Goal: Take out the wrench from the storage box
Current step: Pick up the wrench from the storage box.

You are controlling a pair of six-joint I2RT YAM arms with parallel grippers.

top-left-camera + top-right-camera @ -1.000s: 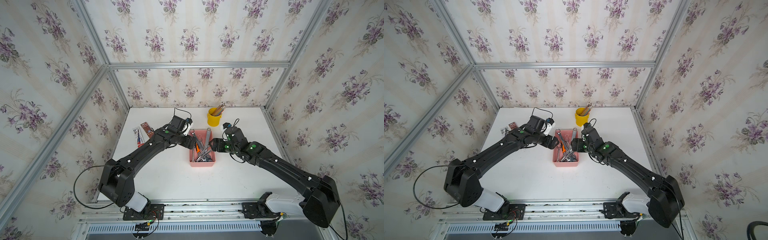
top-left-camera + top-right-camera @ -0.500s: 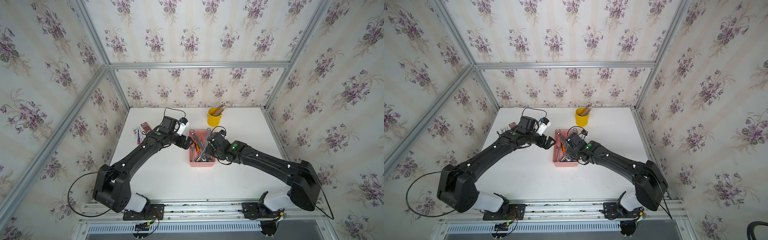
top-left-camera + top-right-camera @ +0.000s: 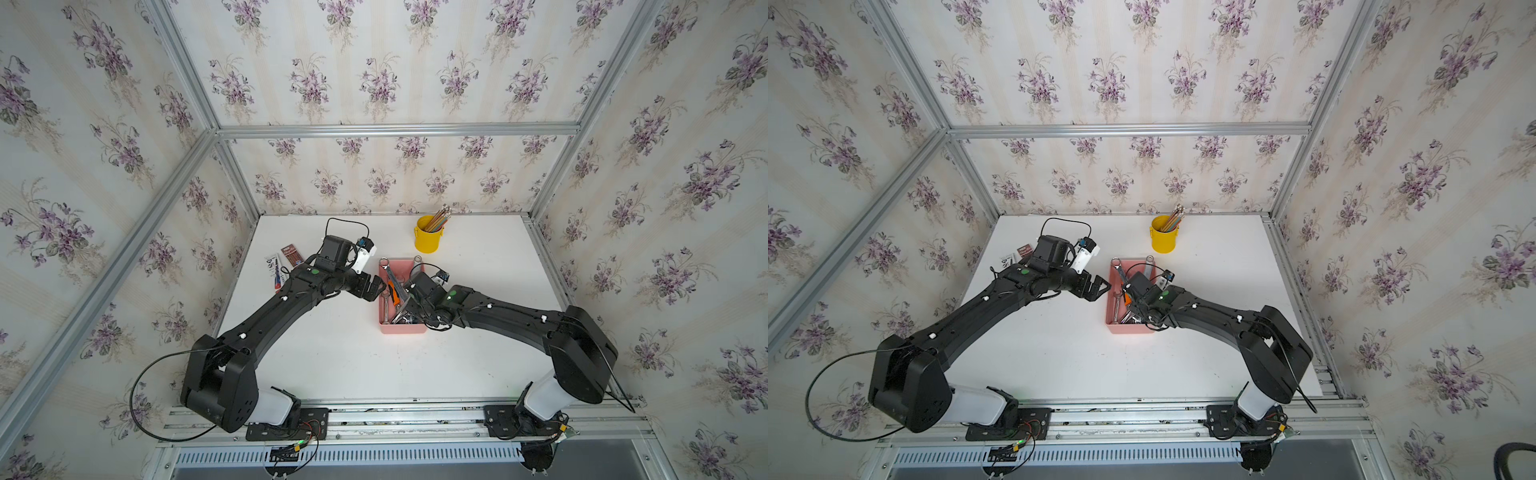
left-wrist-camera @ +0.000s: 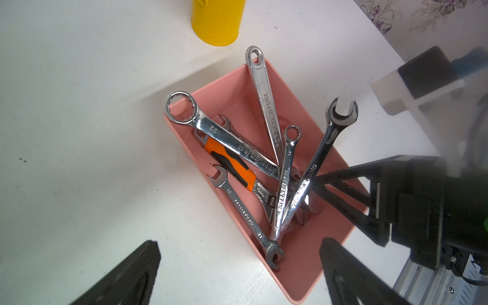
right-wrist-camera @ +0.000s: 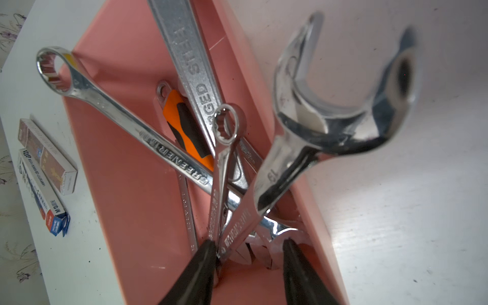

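Observation:
The salmon-pink storage box (image 3: 401,329) (image 3: 1128,329) (image 4: 237,89) (image 5: 126,184) sits mid-table and holds several chrome wrenches. My right gripper (image 3: 405,311) (image 3: 1134,309) (image 5: 249,245) reaches down into the box's near end. Its jaws stand partly apart around the lower ends of two wrenches. One finger touches the shaft of the wrench marked 19 (image 4: 324,148) (image 5: 330,105), and a gap remains at the other finger. That wrench tilts up, its open-end head over the box rim. My left gripper (image 3: 376,286) (image 3: 1098,286) (image 4: 239,241) hovers wide open and empty beside the box's left wall.
An orange-handled adjustable wrench (image 4: 229,161) lies under the others. A yellow pencil cup (image 3: 427,241) (image 3: 1163,241) stands behind the box. Two small cartons (image 3: 282,266) (image 5: 47,158) lie at the table's left edge, behind the left arm.
My right gripper has swung from the box's right rim into the box, and its jaws have narrowed around the wrench ends. The left gripper has drawn back slightly to the left.

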